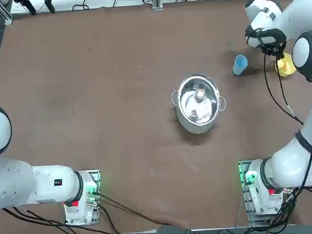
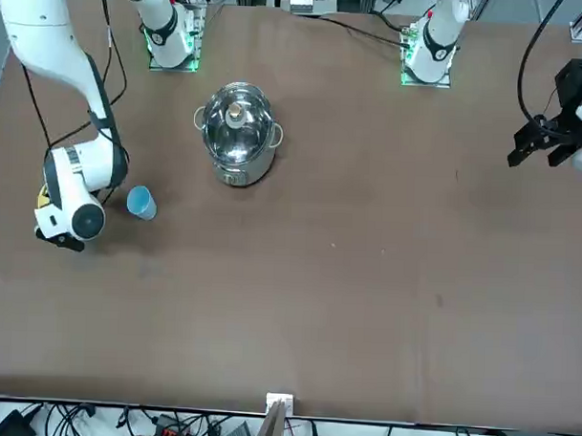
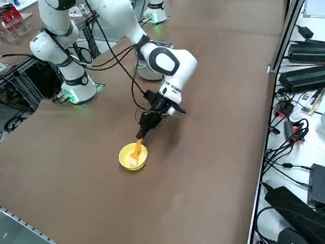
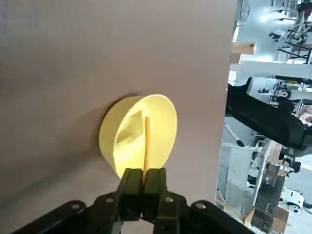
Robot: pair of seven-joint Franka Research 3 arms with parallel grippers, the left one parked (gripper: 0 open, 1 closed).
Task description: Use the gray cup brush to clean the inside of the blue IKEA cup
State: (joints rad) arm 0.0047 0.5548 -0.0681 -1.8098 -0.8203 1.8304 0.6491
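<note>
Running left to right over the table [image 1: 119, 124]: a wide stretch of brown surface lies between the left edge and the pot, good room for moving. One black cable [image 1: 132, 210] lies across the surface by the near edge, left of the pot.

One steel pot [image 1: 197, 105] next, around mid-table, set in from both near and far edges. One lid [image 1: 193, 96] on it, one knob, two side handles. Table surface shows all round it, with a gap to the blue cup.

One blue cup [image 1: 239, 64] right of the pot, toward the far right corner, upright, mouth up. Strip of table between it and the far edge, narrower than the run down to the near edge. Yellow cup sits just beside it, to its right, not touching.

One yellow cup [image 4: 139, 131], also upright. Total: two cups, one pot, one brush.

Right gripper [image 4: 145, 171] is at the yellow cup, above its rim, jaws pinching the brush [image 4: 147, 141]. Brush is an orange-tan stick, slanting down, free end inside the yellow cup, not the blue one. Can't tell if it touches the wall. Loose black cables [image 1: 282, 96] loop beside the right arm, over the table's right part.
</note>
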